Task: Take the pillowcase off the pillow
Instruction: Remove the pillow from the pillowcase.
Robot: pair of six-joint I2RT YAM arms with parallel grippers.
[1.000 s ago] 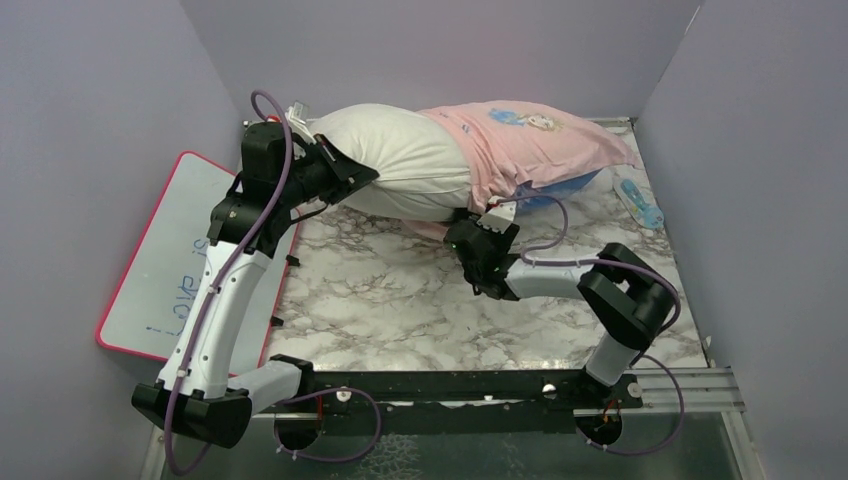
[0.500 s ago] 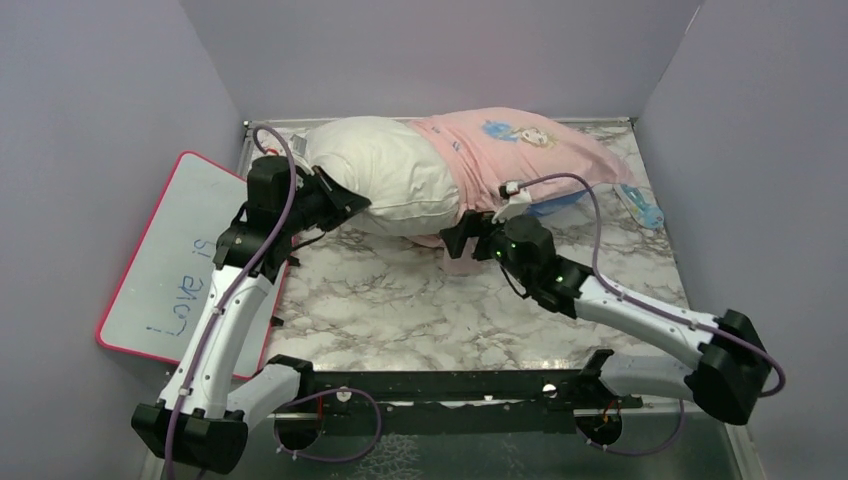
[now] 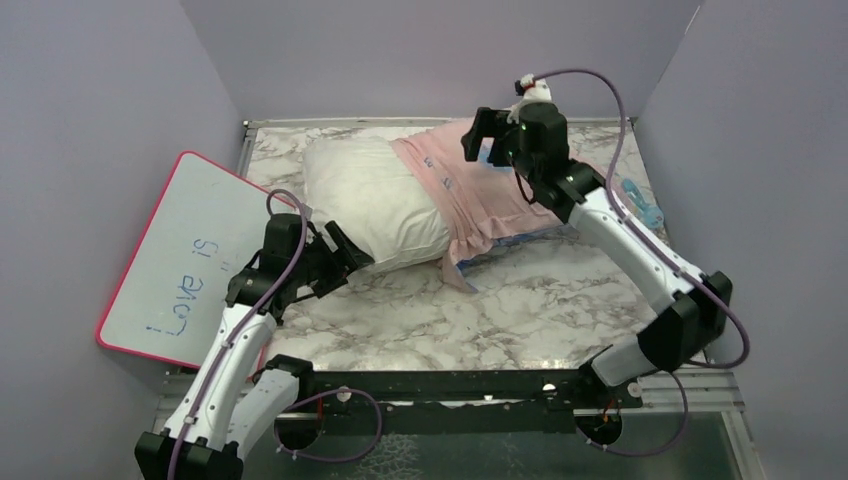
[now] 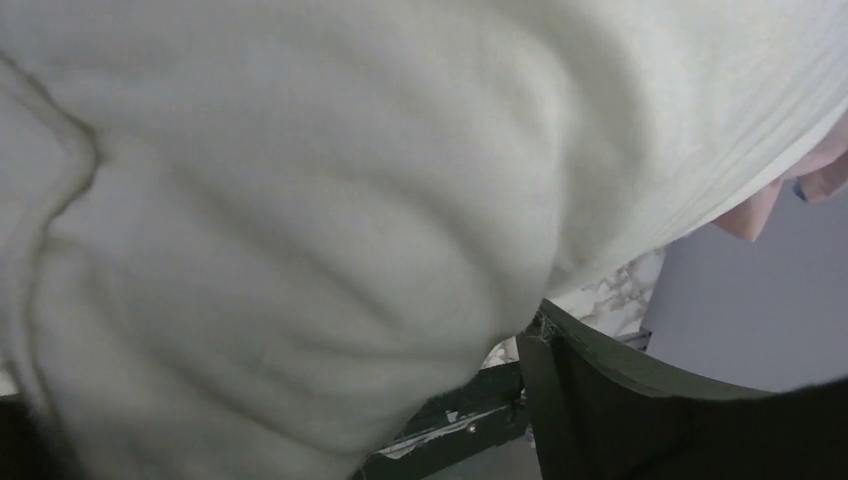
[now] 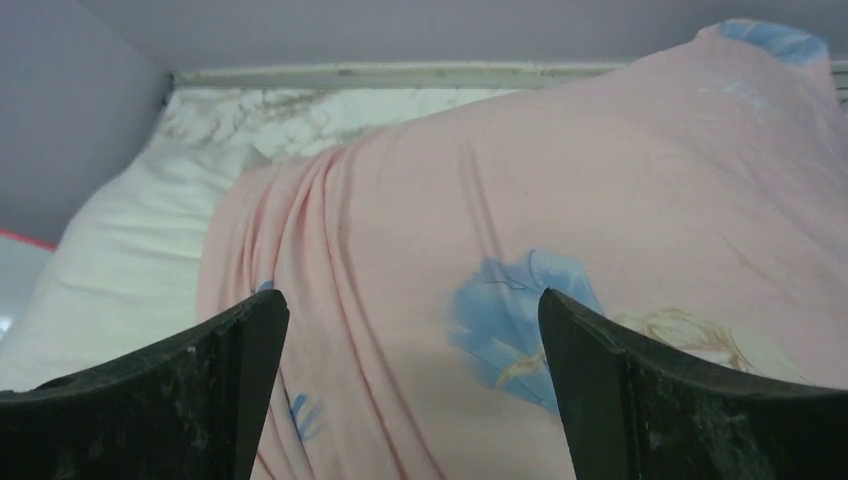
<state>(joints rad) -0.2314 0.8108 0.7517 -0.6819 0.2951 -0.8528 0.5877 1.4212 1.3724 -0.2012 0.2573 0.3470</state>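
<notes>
Careful, with your left gripper point(image 3: 345, 256) parted beside the bare end of the pillow point(image 3: 375, 200) and your right gripper point(image 5: 410, 302) wide open above the pillowcase point(image 3: 490, 195) sheathing its right half, nothing pins the pillow, so a tug could drag both along.

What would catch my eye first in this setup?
A plump white pillow lies across the back of the marble table, its right half in a pale pink pillowcase. The right gripper hangs wide open above it. A pink-edged whiteboard reading "Love is" sits left of the table.
</notes>
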